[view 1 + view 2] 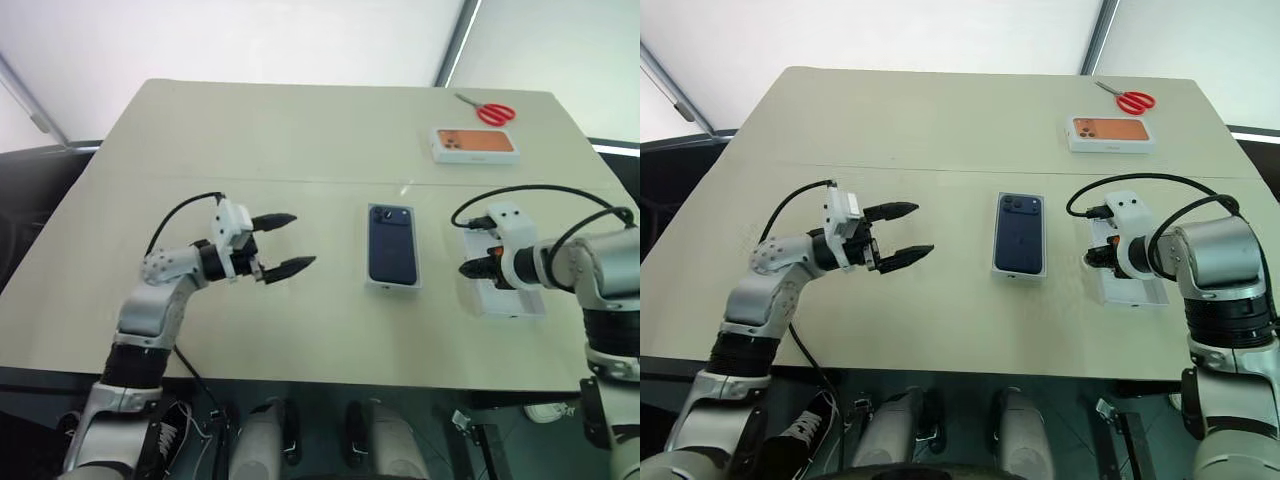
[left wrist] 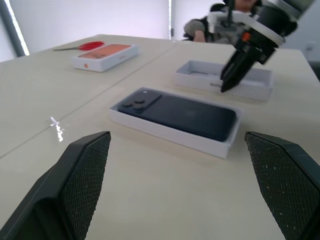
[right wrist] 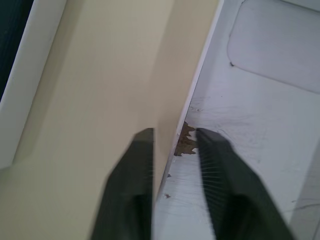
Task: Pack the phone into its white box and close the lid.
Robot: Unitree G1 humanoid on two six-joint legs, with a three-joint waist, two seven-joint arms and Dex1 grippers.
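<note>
We look down on a beige table [image 1: 300, 140] from above our own two arms. Near its middle lies the phone [image 1: 391, 243], dark navy, back upward with its camera cluster at the far corner, resting inside the white box [image 1: 392, 284], a shallow tray whose white rim shows all round it.

Our left gripper [image 1: 287, 243] hovers to the left of that box, apart from it, pointing level toward it with its two black fingers spread wide and nothing between them. In the left wrist view the phone [image 2: 182, 112] in its tray sits between and beyond the two fingers.

To the right of the box, a clear gap away, lies the lid [image 1: 1130, 285], turned open side up so that we see its white moulded inside, with nothing in it. Our right gripper [image 3: 172, 150] angles down onto the lid's left wall. In the right wrist view its fingers are drawn narrow and straddle that thin wall, one outside over the table and one inside over the lid's floor, where a small brown scuff shows. We cannot tell whether the fingers already press the wall.

At the far right of the table a second box [image 1: 475, 144] with an orange phone picture lies closed, and just beyond it red scissors [image 1: 487, 110]
</note>
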